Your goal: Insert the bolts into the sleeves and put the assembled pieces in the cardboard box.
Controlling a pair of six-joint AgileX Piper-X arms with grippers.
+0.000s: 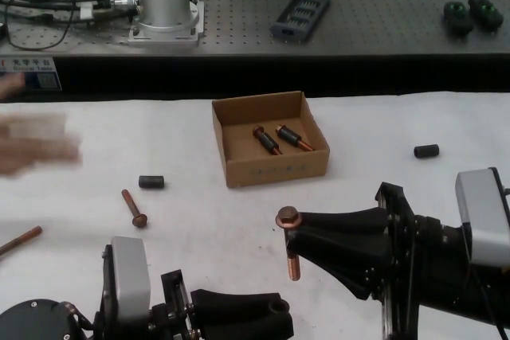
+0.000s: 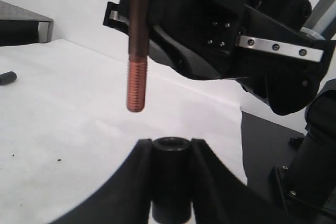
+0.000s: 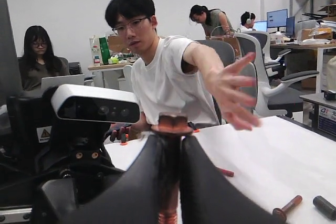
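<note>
The cardboard box [image 1: 275,169], near the middle of the high view, already holds two assembled pieces [image 1: 279,138], so we judge the task roughly half done. At six o'clock from the box, the right gripper [image 1: 292,235] pinches a bolt [image 2: 137,51] just under its head, shank hanging down. Farther along that bearing, the left gripper [image 2: 170,150] clamps a sleeve [image 2: 170,182] upright, bore up. The bolt's tip is above it, apart, not yet in. Toward eight o'clock lie a spare sleeve [image 1: 151,181], a spare bolt [image 1: 134,209] and a second bolt [image 1: 20,240]; another sleeve [image 1: 426,150] rests at three o'clock.
</note>
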